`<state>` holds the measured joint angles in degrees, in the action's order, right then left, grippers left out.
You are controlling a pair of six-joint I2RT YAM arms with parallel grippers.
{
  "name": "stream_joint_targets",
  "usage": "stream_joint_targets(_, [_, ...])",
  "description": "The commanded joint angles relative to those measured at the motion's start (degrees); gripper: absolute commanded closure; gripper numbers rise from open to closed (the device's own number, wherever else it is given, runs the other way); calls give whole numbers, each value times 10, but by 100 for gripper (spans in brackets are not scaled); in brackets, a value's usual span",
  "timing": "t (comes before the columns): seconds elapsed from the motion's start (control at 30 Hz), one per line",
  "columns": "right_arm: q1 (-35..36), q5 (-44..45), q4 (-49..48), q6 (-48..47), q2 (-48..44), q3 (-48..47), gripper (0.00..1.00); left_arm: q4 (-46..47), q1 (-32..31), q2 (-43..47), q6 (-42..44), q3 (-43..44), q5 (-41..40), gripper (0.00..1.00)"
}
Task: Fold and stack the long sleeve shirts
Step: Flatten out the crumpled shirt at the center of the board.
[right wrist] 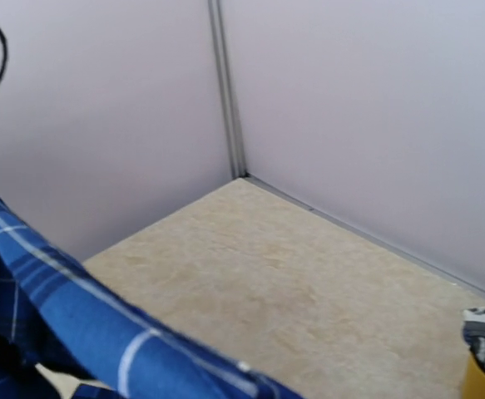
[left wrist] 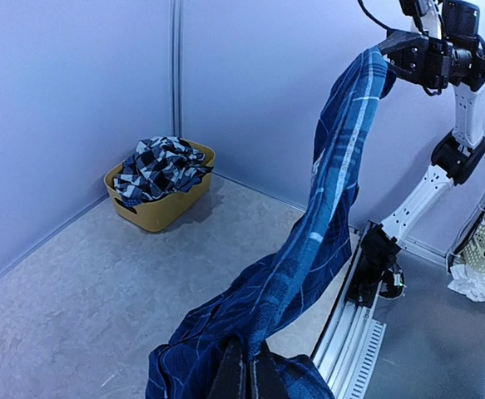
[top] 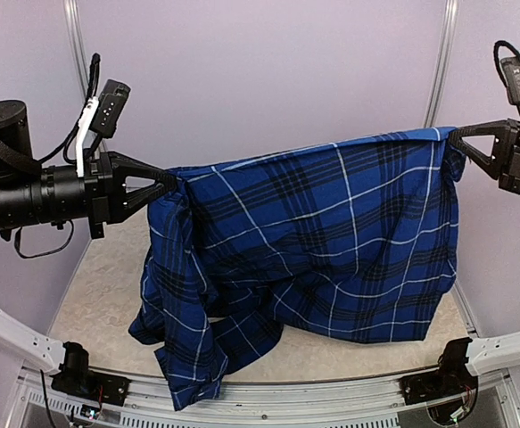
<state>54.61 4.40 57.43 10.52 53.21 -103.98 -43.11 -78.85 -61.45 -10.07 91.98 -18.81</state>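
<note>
Support surface: table [top: 99, 303], beige with a faint marbled pattern, matte, enclosed by pale wall panels on the far and side edges.

Directly on it: one yellow tub [left wrist: 160, 212], upright, in the far corner close to the walls. A black-and-white checked shirt [left wrist: 159, 166] is bunched inside and heaps above the rim.

The lower folds of the blue plaid shirt [top: 331, 241] come down to the near edge, and one end hangs past it over the rail [top: 313, 397]. Contact with the tabletop cannot be confirmed.
</note>
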Motion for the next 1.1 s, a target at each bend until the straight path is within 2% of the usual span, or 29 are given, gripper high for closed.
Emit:
stream_joint_targets(0.0, [-4,-14,5,24,-9,-13,100,-1,-9,24,-7,39,6,100])
stream_joint_targets(0.1, [-4,16,4,31,-12,-10,100,-9,-9,27,9,58,-16,100])
stream_joint_targets(0.23, [-4,74,11,40,7,19,100,-26,-4,12,23,71,-122,100])
stream_joint_targets(0.3, [-4,113,21,44,24,20,100,-21,28,5,32,70,-134,100])
stream_joint_targets(0.53, [-4,187,17,44,40,27,100,-27,222,-40,43,73,-65,100])
stream_joint_targets(0.6, [-4,195,21,43,50,27,100,-24,250,-61,47,71,-24,100])
stream_joint_targets(0.73, [-4,196,25,45,72,42,100,4,258,-98,57,47,41,100])
stream_joint_targets(0.93, [-4,270,56,83,73,126,100,32,258,-163,67,-26,116,95])
stream_joint_targets(1.07, [-8,313,96,124,70,168,100,85,247,-205,70,-98,167,94])
